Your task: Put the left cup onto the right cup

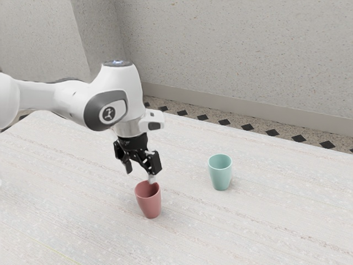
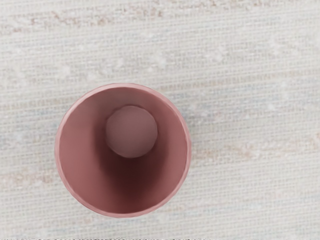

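Down over the pink cup [image 1: 148, 201] now. Black gripper [image 1: 141, 174] hanging just above its rim, fingers spread apart, one light-tipped finger [image 1: 151, 180] close over the rim's far side; touching or not, impossible to tell. Smooth matte walls on that cup, tapering from a wide round mouth to a narrow base, standing upright on the table [image 1: 66, 221].

From the wrist view, straight down into it: round rim, pink inner wall [image 2: 80, 150], a paler flat disc at the bottom. Pale, woven-looking grain across the table [image 2: 250, 75], streaked in faint bands.

Off toward the exterior view's right, well apart, the teal cup [image 1: 220, 172]: same tapered shape, same smooth finish, upright, mouth up. Open table surface between the two cups and all round both. Table's far edge beyond, then a speckled floor [image 1: 248, 124] with dark diamond tiles and a rough, plaster-like wall [image 1: 248, 55]. Glossy white arm [image 1: 49, 99] reaching in from the exterior view's left.
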